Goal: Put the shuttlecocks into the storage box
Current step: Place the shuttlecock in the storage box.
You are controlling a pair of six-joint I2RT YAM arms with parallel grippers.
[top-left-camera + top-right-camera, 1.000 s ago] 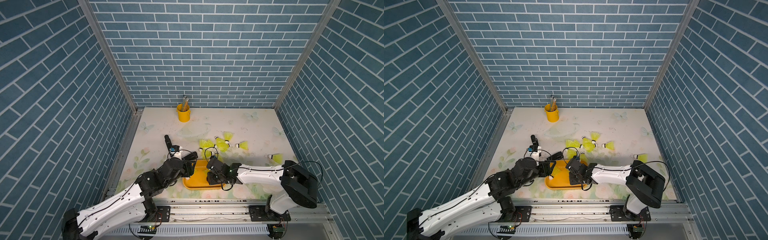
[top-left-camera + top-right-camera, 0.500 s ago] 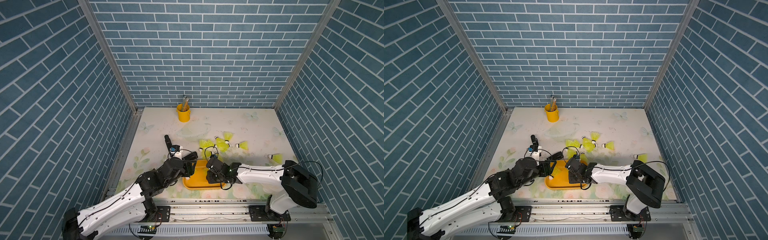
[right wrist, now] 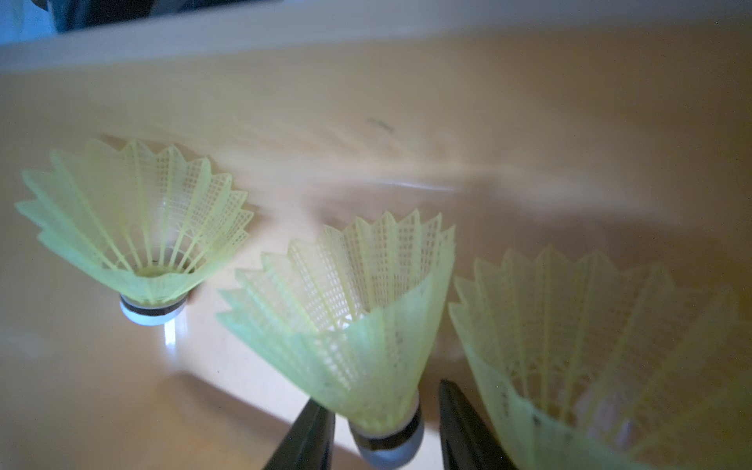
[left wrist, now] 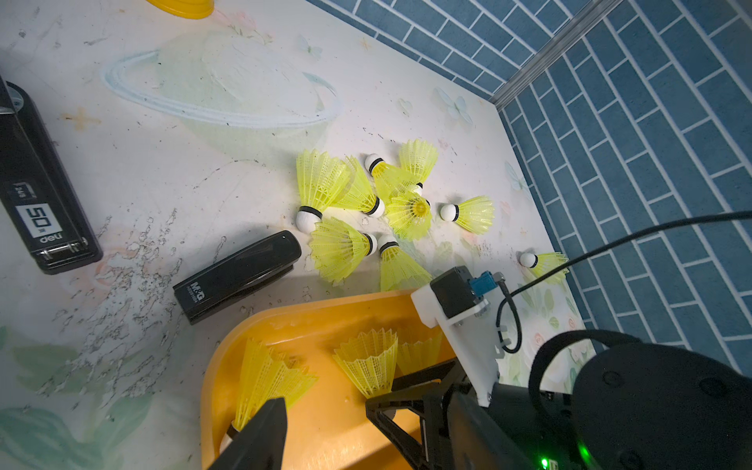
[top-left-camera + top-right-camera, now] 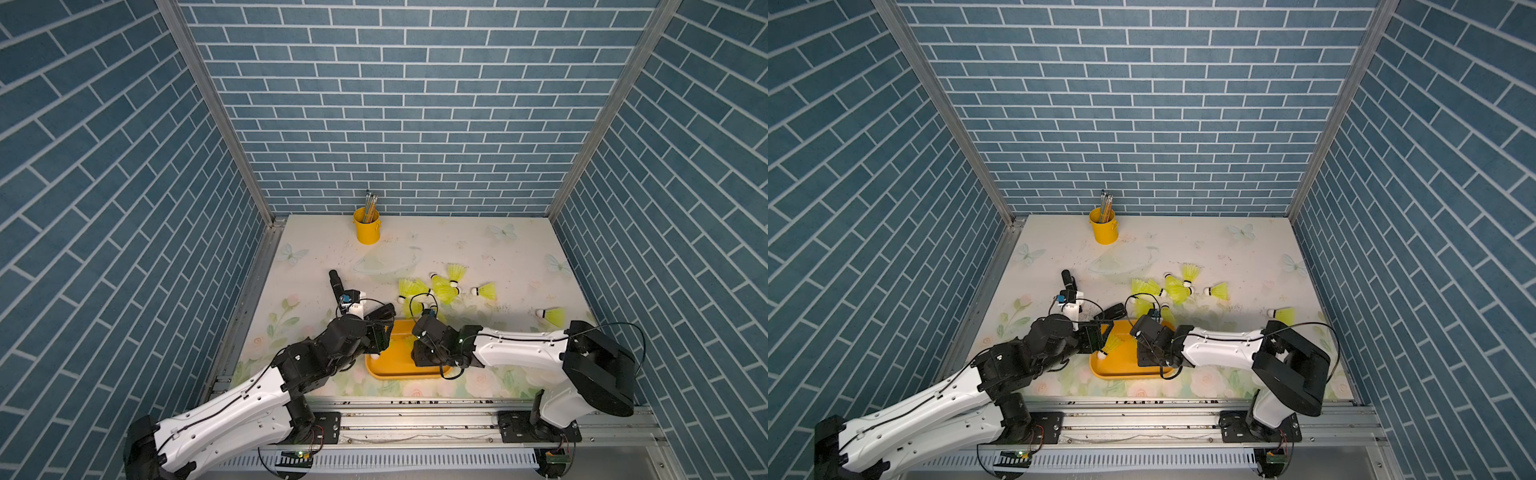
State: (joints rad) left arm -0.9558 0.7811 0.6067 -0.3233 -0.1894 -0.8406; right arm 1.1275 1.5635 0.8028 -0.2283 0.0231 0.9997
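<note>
The right claw, parted around a standing shuttlecock, may topple it on lifting, while the left claw, state unclear, crowds the storage box at nine o'clock.

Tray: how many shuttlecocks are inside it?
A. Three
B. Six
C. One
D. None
A: the right wrist view shows three shuttlecocks, skirts up, inside the tray, and the left wrist view shows the same three.

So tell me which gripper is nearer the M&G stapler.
Left. The left gripper is at the storage box's end beside the M&G stapler. The right gripper is over the box's middle, farther off.
</note>
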